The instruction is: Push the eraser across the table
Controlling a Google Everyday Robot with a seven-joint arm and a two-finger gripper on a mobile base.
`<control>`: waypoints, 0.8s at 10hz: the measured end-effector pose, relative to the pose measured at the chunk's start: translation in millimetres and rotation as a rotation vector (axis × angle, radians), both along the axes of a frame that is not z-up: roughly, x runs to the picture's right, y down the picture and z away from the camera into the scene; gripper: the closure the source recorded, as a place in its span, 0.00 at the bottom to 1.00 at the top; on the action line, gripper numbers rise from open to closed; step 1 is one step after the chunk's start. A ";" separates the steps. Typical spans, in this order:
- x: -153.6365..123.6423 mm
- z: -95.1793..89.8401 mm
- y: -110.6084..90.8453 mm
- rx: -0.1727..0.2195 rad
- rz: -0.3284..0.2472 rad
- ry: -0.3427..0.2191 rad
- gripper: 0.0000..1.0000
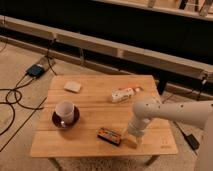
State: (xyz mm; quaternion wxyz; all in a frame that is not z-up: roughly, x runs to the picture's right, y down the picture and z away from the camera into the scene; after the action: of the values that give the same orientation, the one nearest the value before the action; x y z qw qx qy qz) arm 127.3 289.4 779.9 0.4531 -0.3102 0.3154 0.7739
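The eraser, a small flat dark block with an orange-brown top, lies near the front edge of the light wooden table. My gripper hangs at the end of the white arm, low over the table top just right of the eraser. Its tip is close to the eraser's right end; contact is unclear.
A white cup on a dark saucer stands at the left. A pale square pad lies at the back left. A white tube-like package with an orange tip lies at the back centre-right. Cables run over the floor at the left.
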 end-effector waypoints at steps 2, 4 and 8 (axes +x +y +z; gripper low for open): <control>-13.7 0.5 -0.2 0.000 -0.025 -0.029 0.35; -26.1 1.4 1.8 -0.003 -0.052 -0.054 0.35; -48.6 5.5 2.9 -0.007 -0.074 -0.086 0.35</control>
State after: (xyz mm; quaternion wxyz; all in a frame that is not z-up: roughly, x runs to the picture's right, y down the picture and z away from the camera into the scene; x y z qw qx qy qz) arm 78.7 292.3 785.5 0.4933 -0.3330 0.3094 0.7416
